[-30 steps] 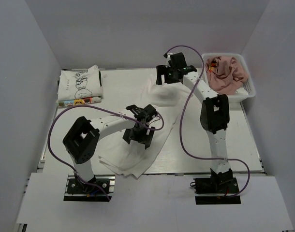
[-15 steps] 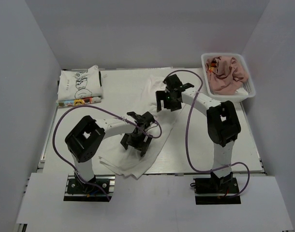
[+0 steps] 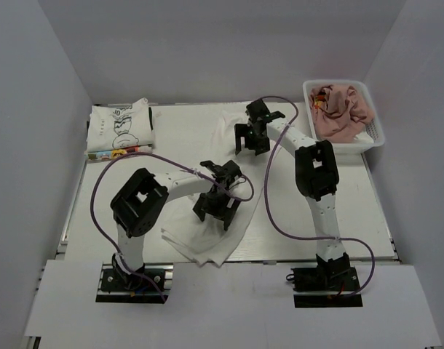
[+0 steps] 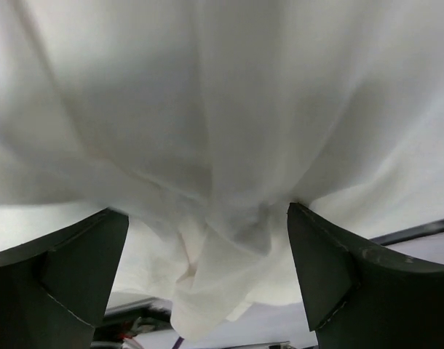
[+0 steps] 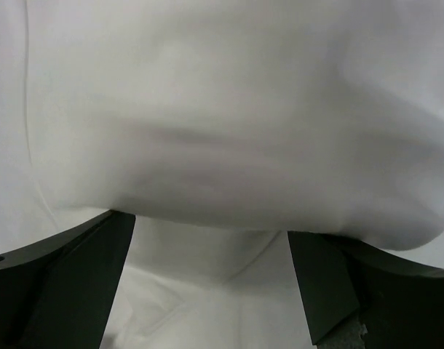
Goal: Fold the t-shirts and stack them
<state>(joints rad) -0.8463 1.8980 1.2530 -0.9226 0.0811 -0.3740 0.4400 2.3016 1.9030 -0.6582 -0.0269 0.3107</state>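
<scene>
Right gripper (image 3: 249,141) has moved downward; it and left gripper (image 3: 216,212) gape wide, pressed into the white t-shirt (image 3: 204,251).

White lattice basket (image 3: 351,148) sits at the table's (image 3: 185,138) far right corner

The plain white cloth t-shirt (image 3: 207,243) at the counter's centre is soft, matt and creased. At ten o'clock, the folded white cotton t-shirt with a black cartoon drawing (image 3: 120,129) looks equally matt. At two o'clock, a faintly glossy white plastic lattice basket (image 3: 377,138) holds a crumpled dusty-pink cloth t-shirt (image 3: 344,109). The white counter (image 3: 185,134) is smooth and matt. The left pincer (image 4: 207,218) has dark fingers (image 4: 69,265) of smooth, matt plastic.
</scene>
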